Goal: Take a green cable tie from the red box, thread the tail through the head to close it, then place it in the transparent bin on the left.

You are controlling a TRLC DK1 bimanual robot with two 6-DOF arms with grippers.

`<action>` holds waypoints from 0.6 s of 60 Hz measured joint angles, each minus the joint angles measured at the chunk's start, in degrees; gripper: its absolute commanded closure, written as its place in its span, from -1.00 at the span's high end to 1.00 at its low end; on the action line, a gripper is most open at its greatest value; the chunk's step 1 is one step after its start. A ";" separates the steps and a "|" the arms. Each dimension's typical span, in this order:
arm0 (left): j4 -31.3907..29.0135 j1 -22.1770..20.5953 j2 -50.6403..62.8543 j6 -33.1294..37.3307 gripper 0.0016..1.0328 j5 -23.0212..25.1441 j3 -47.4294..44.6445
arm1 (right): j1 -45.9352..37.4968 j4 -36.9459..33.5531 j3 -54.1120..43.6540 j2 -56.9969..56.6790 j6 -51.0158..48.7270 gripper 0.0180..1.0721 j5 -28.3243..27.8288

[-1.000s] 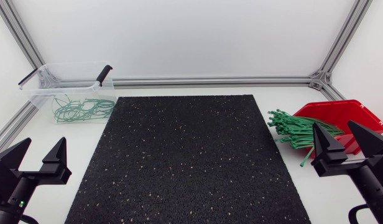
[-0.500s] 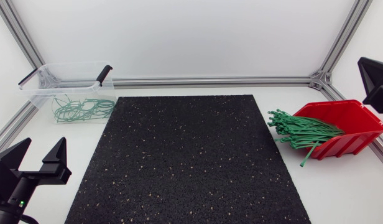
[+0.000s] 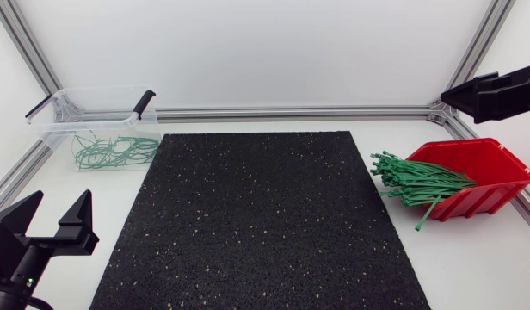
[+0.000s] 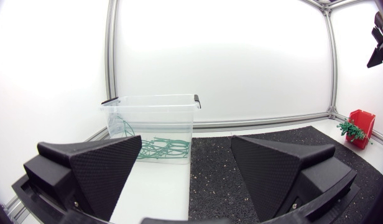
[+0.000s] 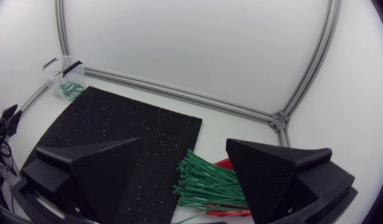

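Observation:
The red box (image 3: 484,172) lies tipped toward the mat at the right, and a bundle of green cable ties (image 3: 415,182) spills from its mouth. At the back left, the transparent bin (image 3: 54,129) holds several closed green ties (image 3: 114,151). My right gripper (image 3: 447,96) hangs high at the right, above and in front of the red box. In the right wrist view its fingers (image 5: 98,165) stand wide apart and open, with the ties (image 5: 207,183) far below. My left gripper (image 3: 50,226) rests open and empty at the front left, facing the bin (image 4: 151,109).
A black speckled mat (image 3: 261,215) covers the middle of the white table. Aluminium frame rails (image 3: 291,112) run along the back edge and up the corners. One loose tie (image 3: 424,217) sticks out onto the table in front of the red box.
My right arm has risen from the front right, beside the red box. The left arm has not moved.

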 measured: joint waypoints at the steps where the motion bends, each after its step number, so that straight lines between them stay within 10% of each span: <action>1: 0.00 0.00 0.00 0.00 0.94 0.00 0.00 | -0.94 -0.98 0.48 1.01 -0.63 0.87 -1.38; 15: 0.00 0.00 0.00 0.00 0.94 0.02 0.00 | -6.47 -17.51 9.66 14.95 -14.23 0.87 -6.67; 36: -0.02 0.00 0.00 0.00 0.94 0.02 0.00 | -4.04 -22.21 8.59 19.91 -42.95 0.70 9.16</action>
